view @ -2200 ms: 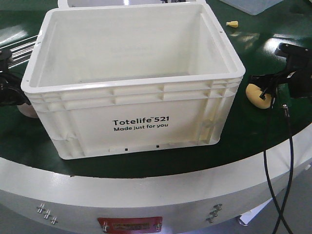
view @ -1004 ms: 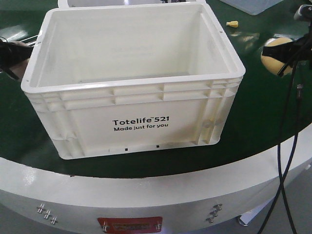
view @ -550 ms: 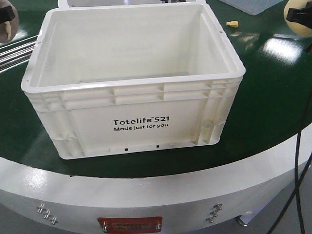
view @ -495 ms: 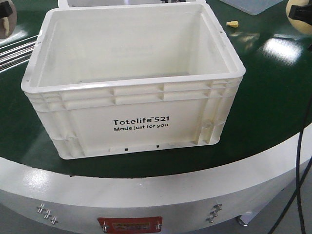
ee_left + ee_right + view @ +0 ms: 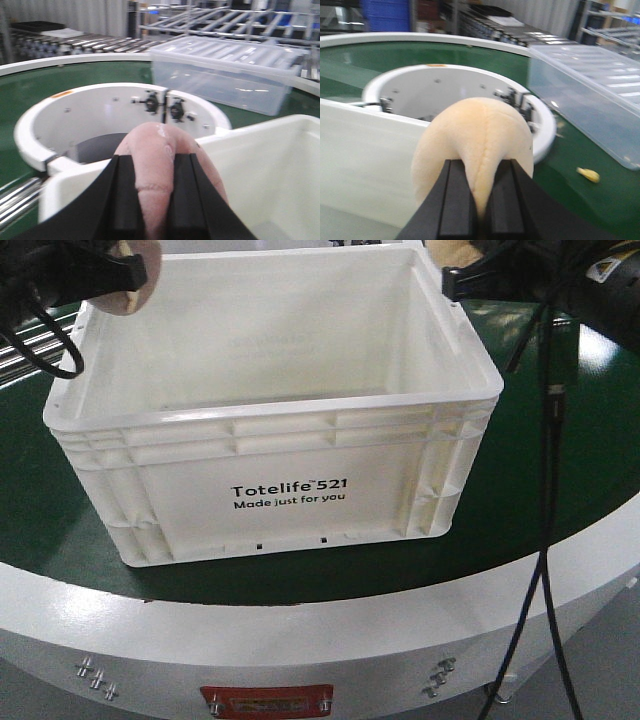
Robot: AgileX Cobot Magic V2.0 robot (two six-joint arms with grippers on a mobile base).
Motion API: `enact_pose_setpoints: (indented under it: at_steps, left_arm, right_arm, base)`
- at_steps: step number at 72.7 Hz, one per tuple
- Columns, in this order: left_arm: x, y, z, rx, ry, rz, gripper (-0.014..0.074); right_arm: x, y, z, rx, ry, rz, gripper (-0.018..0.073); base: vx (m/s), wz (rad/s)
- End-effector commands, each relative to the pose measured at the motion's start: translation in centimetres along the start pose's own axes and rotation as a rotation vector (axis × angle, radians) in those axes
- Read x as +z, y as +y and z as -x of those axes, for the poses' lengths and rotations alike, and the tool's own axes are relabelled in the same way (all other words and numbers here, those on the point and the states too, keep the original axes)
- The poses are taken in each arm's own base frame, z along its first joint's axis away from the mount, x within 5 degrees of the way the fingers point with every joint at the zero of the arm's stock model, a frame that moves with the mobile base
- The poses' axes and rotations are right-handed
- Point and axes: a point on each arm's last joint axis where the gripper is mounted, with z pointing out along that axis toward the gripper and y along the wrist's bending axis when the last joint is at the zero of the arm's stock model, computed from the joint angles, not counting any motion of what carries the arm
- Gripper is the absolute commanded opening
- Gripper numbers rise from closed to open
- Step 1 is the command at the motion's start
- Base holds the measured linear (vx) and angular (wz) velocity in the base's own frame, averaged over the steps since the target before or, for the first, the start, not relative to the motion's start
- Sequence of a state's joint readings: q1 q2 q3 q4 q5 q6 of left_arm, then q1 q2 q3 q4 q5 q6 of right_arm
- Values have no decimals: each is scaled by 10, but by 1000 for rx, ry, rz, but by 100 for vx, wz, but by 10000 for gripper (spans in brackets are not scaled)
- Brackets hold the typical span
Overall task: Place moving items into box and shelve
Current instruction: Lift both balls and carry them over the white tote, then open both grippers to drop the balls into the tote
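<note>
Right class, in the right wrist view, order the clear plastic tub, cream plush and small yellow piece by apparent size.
Largest, tied: clear plastic tub and cream plush; the plush is right at the lens, so I won't rank them.
Smallest: yellow piece.

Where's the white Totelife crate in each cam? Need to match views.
Front: the box fills the centre, print facing the camera.
Left wrist: bottom and right, behind the left gripper shut on a pink soft item.
Right wrist: lower left, behind the right gripper shut on a cream plush.
Shared: green tabletop, in all three views.
</note>
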State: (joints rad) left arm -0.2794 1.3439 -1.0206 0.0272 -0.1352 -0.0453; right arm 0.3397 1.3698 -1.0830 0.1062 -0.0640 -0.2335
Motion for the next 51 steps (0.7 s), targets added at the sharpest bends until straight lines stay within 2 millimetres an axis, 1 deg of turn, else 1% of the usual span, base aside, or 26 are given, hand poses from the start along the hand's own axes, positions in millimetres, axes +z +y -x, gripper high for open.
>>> enact_pose_setpoints:
  at_steps: [1,8,14,19,25,32,36,44,45,51]
  left_arm:
    - [-11,-15,28,4,-163,-53,-3]
    - [-11,-24,28,4,-164,-83,-3]
    - [-10,-26,27,7,-160,-88,-3]
    - [-7,-26,24,7,-151,-88,8]
    - [-3,-26,22,8,-150,-88,49]
    - [2,-27,18,8,-162,-90,150]
    - [5,-27,16,8,-160,-90,234]
    - [6,-27,15,8,-148,-89,414]
    - [6,-27,15,8,-148,-89,435]
    - [6,-27,15,8,-148,-89,538]
  right_arm:
    - [-11,9,30,-14,-171,10,-8]
    - [-7,21,28,-9,-165,48,-8]
    - [-4,32,27,-10,-178,78,-6]
    - [-3,39,27,-11,-191,94,-1]
    - [-2,40,27,-10,-200,94,27]
    - [-1,39,27,3,-200,93,117]
    - [-1,39,27,9,-200,94,190]
    - [-1,39,27,14,-201,94,386]
    - [-1,39,27,14,-201,94,424]
    - [-1,39,27,15,-201,93,564]
  base:
    - [0,0]
    - [0,0]
    - [0,0]
    - [0,0]
    - [0,0]
    - [0,0]
    - [0,0]
    - [0,0]
    - [0,0]
    - [0,0]
